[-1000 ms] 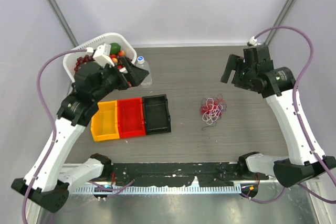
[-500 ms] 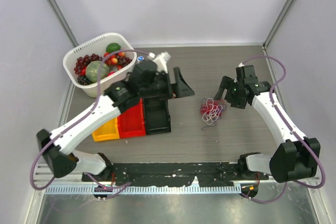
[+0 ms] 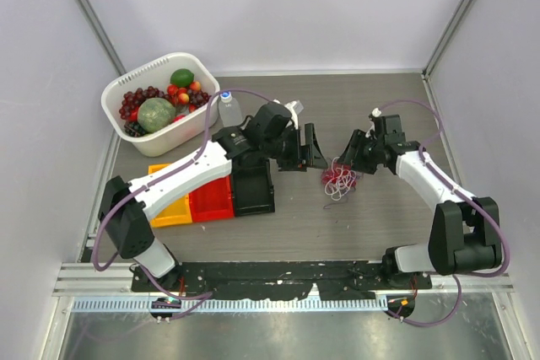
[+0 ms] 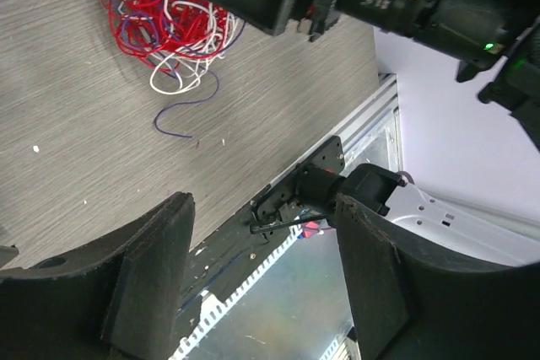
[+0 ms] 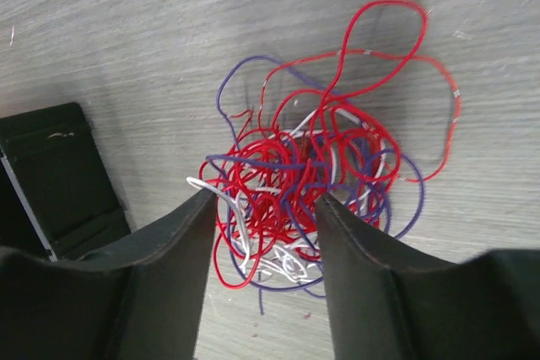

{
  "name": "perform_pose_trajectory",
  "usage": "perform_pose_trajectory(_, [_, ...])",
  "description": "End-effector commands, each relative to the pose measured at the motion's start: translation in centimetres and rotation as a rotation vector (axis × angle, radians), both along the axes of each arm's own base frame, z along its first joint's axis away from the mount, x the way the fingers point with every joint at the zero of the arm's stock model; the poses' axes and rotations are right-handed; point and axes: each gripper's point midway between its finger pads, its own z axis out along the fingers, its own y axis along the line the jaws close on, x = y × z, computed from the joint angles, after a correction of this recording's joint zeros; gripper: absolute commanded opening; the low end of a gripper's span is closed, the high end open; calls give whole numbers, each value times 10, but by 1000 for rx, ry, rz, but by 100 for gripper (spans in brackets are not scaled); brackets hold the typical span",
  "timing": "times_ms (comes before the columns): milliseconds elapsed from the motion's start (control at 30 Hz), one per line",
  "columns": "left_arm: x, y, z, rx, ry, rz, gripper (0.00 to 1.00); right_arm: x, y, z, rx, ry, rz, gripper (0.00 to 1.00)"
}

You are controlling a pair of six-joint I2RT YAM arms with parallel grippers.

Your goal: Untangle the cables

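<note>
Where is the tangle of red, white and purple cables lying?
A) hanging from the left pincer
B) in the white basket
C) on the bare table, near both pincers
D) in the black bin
C: the cables lie flat on the wooden table, with the left pincer and right pincer both open close by.

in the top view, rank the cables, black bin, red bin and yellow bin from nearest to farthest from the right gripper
1. cables, at the right gripper
2. black bin, left of them
3. red bin, further left
4. yellow bin, far left
</note>
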Motion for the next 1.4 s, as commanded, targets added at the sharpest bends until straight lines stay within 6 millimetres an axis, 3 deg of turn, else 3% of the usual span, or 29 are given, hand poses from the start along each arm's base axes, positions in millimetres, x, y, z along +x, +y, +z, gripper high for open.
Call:
perform_pose_trajectory(0, [-6, -5, 17, -25, -39, -82, 70, 0, 26, 9, 82, -69, 93, 51])
perform_pose_trajectory(233, [-19, 8, -7, -6, -6, -72, 59, -34, 66, 20, 170, -56, 216, 20])
perform_pose_trajectory(300, [-20, 9, -10, -15, -8, -68, 55, -45, 70, 21, 214, -34, 217, 20])
perform_pose_trajectory(400, [-16, 5, -14, -4, -23, -78, 53, -58, 74, 28, 254, -29, 230, 27])
perform_pose_trajectory(500, [-7, -6, -23, -3, -20, -71, 51, -58, 65, 33, 215, -47, 188, 54])
perform_pose_trajectory(567, [0, -14, -28, -14, -18, -59, 47, -58, 56, 36, 174, -45, 152, 57])
perform_pose_trajectory(667, [11, -24, -41, 0, -13, -33, 47, -57, 41, 39, 98, -32, 84, 57])
perform_pose_trajectory(833, [20, -43, -54, 39, 37, -57, 56, -49, 12, 46, -2, -68, -39, 57])
perform_pose_trajectory(933, [33, -44, -67, 105, 42, -19, 49, -49, -5, 45, -34, -57, -88, 54])
perform_pose_trajectory(1100, [41, -51, -85, 164, 86, 1, 39, -50, 0, 43, -28, -61, -25, 53])
perform_pose_trajectory(1367, [45, -40, -105, 273, 112, 29, 35, -50, 9, 45, 3, -74, 35, 53])
